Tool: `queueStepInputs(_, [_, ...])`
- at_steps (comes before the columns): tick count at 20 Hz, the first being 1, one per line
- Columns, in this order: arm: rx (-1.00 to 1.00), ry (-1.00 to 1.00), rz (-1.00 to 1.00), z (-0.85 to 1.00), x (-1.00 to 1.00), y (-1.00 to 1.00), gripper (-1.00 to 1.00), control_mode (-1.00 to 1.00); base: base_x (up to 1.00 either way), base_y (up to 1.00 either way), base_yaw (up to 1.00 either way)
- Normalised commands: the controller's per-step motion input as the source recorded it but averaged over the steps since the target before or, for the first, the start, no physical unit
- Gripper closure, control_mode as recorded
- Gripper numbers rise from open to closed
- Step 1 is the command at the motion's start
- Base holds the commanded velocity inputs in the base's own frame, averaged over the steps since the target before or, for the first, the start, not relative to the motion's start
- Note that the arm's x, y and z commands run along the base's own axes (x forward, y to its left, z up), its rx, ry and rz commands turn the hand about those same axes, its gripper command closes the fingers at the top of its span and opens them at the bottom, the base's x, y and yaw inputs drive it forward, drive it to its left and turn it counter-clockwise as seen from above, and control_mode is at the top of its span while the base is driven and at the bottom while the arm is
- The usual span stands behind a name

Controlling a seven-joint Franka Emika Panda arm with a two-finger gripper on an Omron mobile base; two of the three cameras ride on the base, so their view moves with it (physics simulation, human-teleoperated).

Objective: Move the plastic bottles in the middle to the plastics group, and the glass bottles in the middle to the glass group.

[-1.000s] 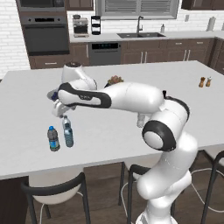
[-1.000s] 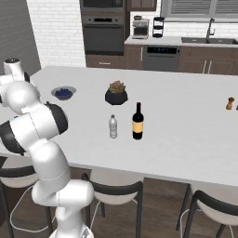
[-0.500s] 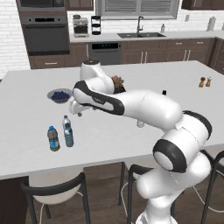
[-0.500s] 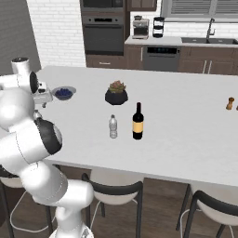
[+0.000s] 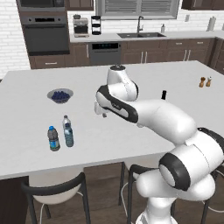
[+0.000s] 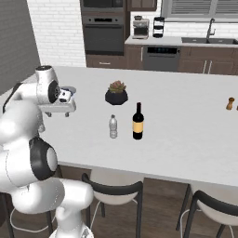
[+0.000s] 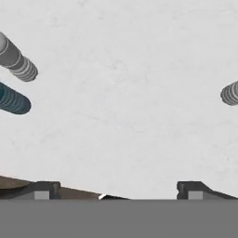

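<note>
Over the white counter [image 7: 121,69] my gripper [image 7: 116,188] hangs wide and empty; next, the small clear grey-capped plastic bottle [image 6: 113,127] at three o'clock needs reaching.

Setting: home kitchen, rendered. Evidence: built-in wall oven [image 5: 45,37] set in dark wood cabinets [image 5: 153,54]; dishwasher [image 5: 106,53] under the back counter; sink with tall faucet [image 5: 140,26] below a window with blinds [image 5: 136,7]; coffee maker [image 5: 80,27] on the back counter. White brick wall [image 6: 56,30] beside the oven. Large white island table [image 5: 26,131] in front, with dark-framed stools [image 6: 114,197] tucked under its near edge. On the table: a bowl of dark berries [image 5: 60,95] and a small potted plant [image 6: 116,93].
</note>
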Motion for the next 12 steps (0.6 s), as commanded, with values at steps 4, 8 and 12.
queueStepInputs(4, [0.0, 0.2, -0.4, 0.0, 0.12, -1.0, -1.0, -1.0, 0.0, 0.0, 0.0])
queueStepInputs(8, [0.0, 0.31, -0.38, 0.0, 0.23, -1.0, -1.0, -1.0, 0.0, 0.0, 0.0])
queueStepInputs(12, [0.0, 0.18, -0.36, -0.1, 0.38, -1.0, -1.0, -1.0, 0.0, 0.0, 0.0])
